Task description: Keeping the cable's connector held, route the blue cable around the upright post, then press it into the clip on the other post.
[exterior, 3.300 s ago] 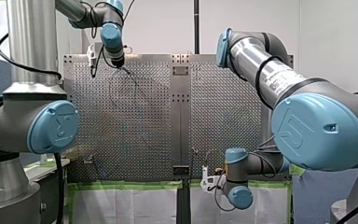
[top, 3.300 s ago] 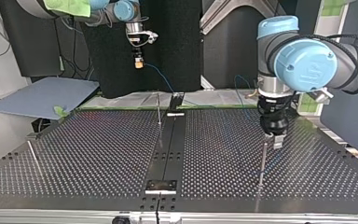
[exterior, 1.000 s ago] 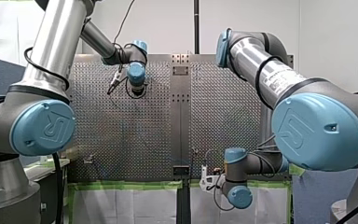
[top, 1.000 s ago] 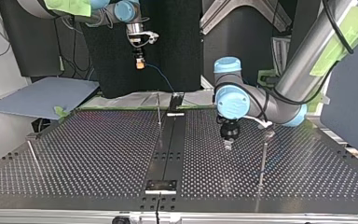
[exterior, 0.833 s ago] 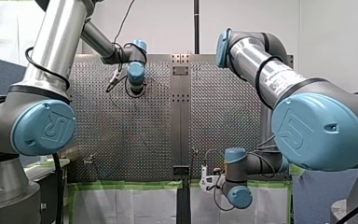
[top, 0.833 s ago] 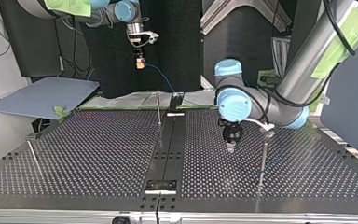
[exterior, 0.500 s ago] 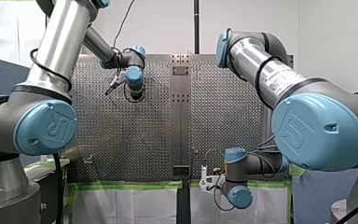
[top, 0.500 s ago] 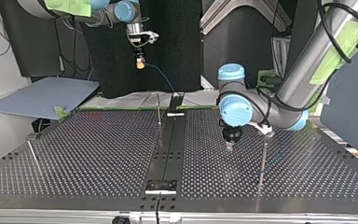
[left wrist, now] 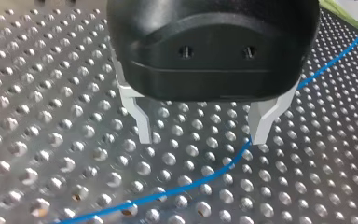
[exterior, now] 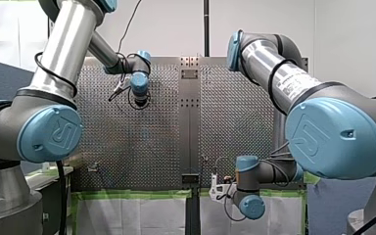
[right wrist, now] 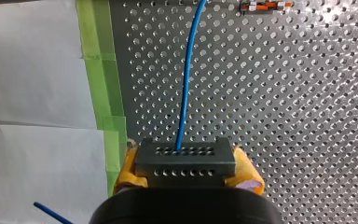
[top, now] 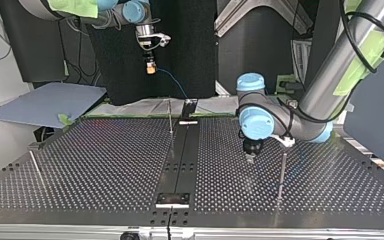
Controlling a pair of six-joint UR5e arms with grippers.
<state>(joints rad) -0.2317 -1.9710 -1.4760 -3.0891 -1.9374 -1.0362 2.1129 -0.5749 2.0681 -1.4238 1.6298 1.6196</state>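
Centre spread left gripper (left wrist: pixel 202 137) over thin blue cable (left wrist: pixel 186 186), seemingly off-centre, before closing, with right gripper (right wrist: pixel 187 171) clamped on dark perforated connector block (right wrist: pixel 185 157).

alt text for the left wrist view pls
My left gripper, black with two pale metal fingers, hangs open close over the perforated table. The blue cable lies on the table, running diagonally past one fingertip; nothing is gripped.

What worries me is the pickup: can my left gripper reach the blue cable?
Probably yes: my left gripper hangs open close over the blue cable, nothing between them; a small shift should straddle it.
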